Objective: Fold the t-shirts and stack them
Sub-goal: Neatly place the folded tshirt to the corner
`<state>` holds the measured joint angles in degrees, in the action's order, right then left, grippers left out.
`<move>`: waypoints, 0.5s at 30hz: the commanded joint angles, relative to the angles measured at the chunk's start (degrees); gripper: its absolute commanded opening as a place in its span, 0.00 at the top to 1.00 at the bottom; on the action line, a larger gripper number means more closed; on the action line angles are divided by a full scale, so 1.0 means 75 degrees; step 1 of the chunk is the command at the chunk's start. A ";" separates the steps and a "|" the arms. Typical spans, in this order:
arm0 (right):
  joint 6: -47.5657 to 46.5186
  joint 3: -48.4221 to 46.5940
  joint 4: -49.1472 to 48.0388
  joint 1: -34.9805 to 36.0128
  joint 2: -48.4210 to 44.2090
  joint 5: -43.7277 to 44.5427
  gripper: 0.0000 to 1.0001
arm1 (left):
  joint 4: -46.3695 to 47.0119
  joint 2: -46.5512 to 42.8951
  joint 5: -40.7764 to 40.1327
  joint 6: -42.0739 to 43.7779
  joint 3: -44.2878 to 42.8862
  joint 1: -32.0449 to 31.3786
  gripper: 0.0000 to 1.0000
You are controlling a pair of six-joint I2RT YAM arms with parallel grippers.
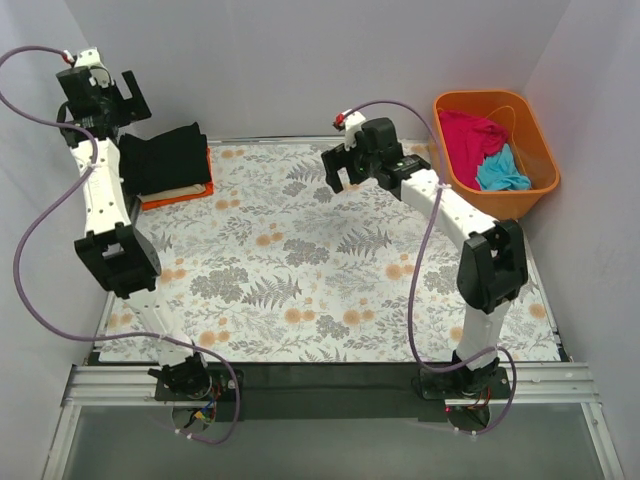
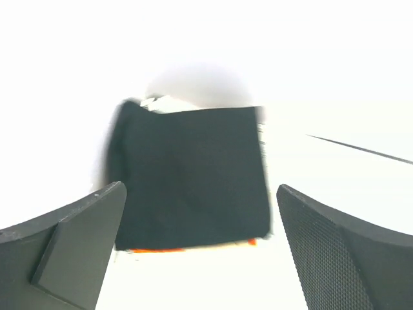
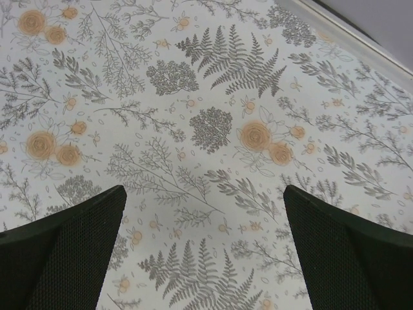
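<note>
Middle ground: right fingers (image 1: 341, 176) spread apart and empty, poised over the floral sheet (image 1: 300, 290). Far left: left fingers (image 1: 125, 92) raised, likewise apart and empty, looking down on the folded black t-shirt (image 1: 165, 155), topmost on a stack over the tan t-shirt (image 1: 188, 187) and the orange t-shirt (image 1: 175, 199). Far right: pink t-shirt (image 1: 468, 133) and turquoise t-shirt (image 1: 502, 172) crumpled together in the tub (image 1: 540, 160). Risks: pinching both tangled shirts at once, or dragging the tub along; nudging the stack askew when adding to it.

five t-shirts (image 1: 165, 158), one tub (image 1: 541, 168), two arms (image 1: 104, 200)
</note>
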<state>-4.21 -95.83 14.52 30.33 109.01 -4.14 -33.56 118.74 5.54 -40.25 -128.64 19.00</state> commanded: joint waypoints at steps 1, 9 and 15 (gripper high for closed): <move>-0.0446 0.0390 0.0324 -0.0352 -0.0927 -0.0373 0.01 | -0.1137 -0.1053 0.2024 0.0116 0.0112 -0.0166 0.02; -0.0364 0.1584 0.1321 -0.1336 -0.2077 -0.0983 0.02 | -0.1223 -0.2821 0.2108 0.0341 0.3015 -0.2322 0.02; -0.0482 0.3027 0.1427 -0.2004 -0.2921 -0.0772 0.02 | -0.0607 -0.2102 -0.0212 -0.0399 0.2860 -0.2393 0.02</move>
<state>-6.87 -76.12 23.33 16.49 90.19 -9.41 -39.57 99.53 17.69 -40.36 -100.38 -1.37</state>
